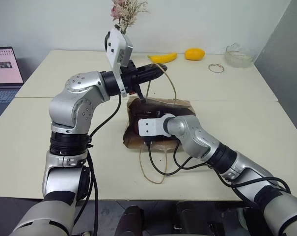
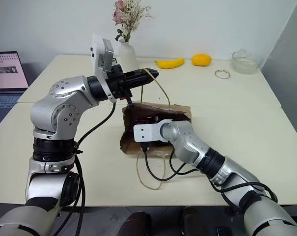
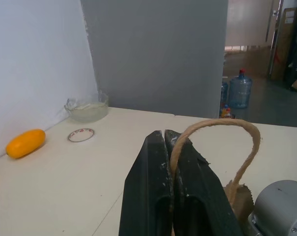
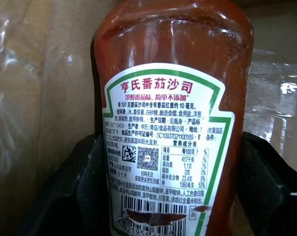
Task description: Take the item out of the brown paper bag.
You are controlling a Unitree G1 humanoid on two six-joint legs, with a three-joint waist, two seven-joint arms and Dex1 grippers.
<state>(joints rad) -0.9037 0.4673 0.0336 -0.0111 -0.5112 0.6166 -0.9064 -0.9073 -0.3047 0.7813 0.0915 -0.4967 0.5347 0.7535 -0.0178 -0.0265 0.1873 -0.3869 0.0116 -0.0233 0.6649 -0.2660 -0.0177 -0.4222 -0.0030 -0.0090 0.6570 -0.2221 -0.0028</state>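
Right wrist view — right jaws (image 4: 163, 196) wide astride the bottle (image 4: 170, 98); left wrist view — left jaws (image 3: 170, 187) pinching the bag's handle (image 3: 222, 128).

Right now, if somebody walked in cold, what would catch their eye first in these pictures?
Most likely the left gripper, raised over the cream table and pinching the thin tan string handle of the crinkled brown paper bag to hold its mouth up. Next, the right gripper reaches inside that bag, its black fingers flanking a dark red ketchup bottle with a white, green-edged label.
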